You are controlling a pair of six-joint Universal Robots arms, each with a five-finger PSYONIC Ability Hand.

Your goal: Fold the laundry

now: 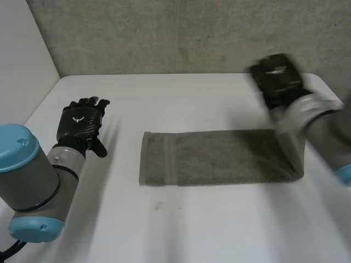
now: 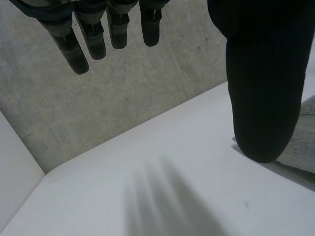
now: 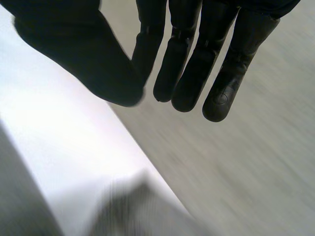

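Note:
A grey towel lies on the white table as a long folded strip running left to right, its right end lifted toward my right wrist. My left hand hovers over bare table to the left of it, fingers straight and spread, holding nothing. In the left wrist view its fingers point toward the back wall, and an edge of the towel shows beside the thumb. My right hand is raised above the towel's right end, near the table's back edge. Its thumb is drawn in against the fingers with nothing between them.
A rough grey wall rises behind the table, and a white side panel stands at the left. The right forearm crosses above the towel's right end. Bare table stretches in front of the towel.

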